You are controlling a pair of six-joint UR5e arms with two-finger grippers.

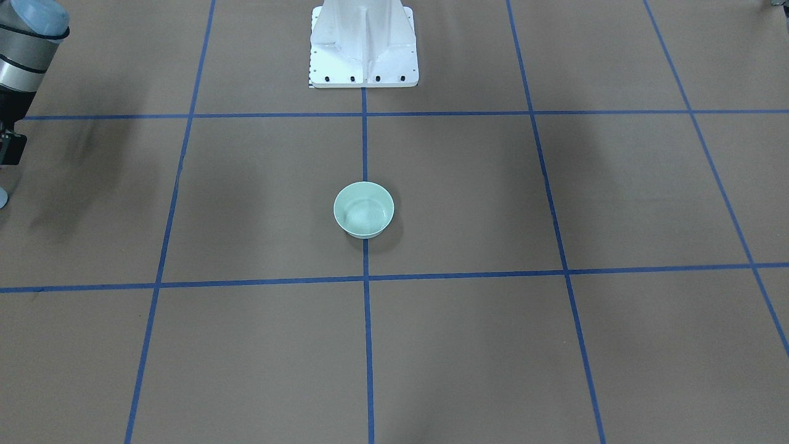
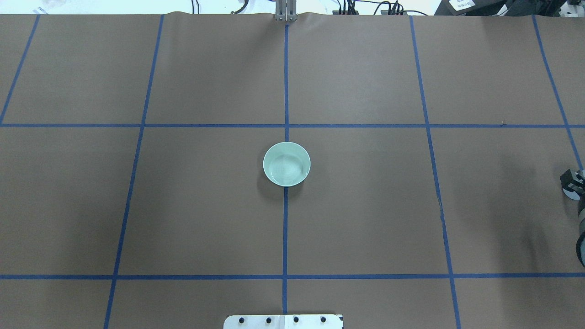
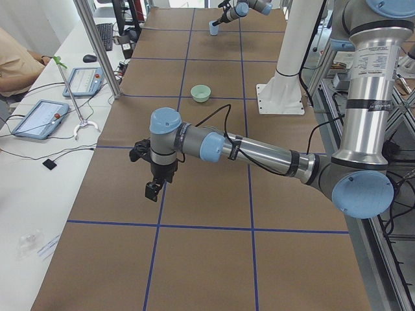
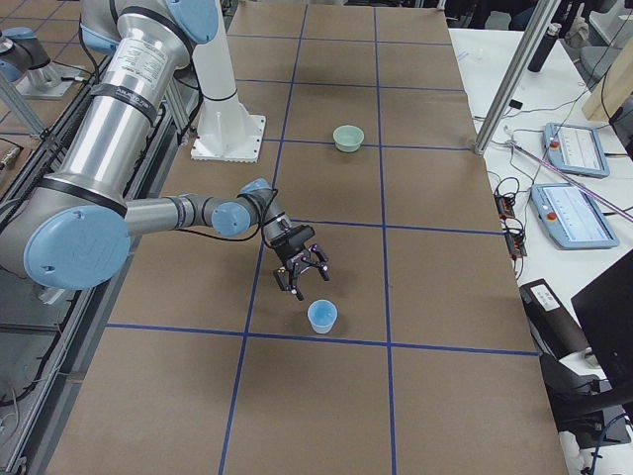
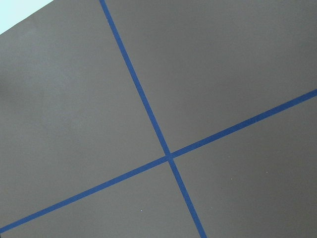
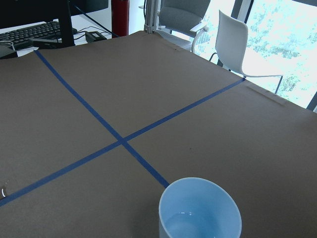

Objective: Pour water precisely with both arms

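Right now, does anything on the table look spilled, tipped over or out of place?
Nothing stands out. The bowl and the cup both stand upright on the table, and no puddle shows around either.

Two arms, left arm (image 3: 259, 152) and right arm (image 4: 114, 109), one green bowl (image 1: 365, 232), one blue cup (image 4: 322, 327), one white pedestal (image 1: 363, 43).

Right arm (image 1: 24, 55) mostly cropped; blue cup (image 6: 200, 208) bottom cut off.

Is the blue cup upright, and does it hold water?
Upright, with a little water glinting at its bottom in the right wrist view. The blue cup stands open end up on the table.
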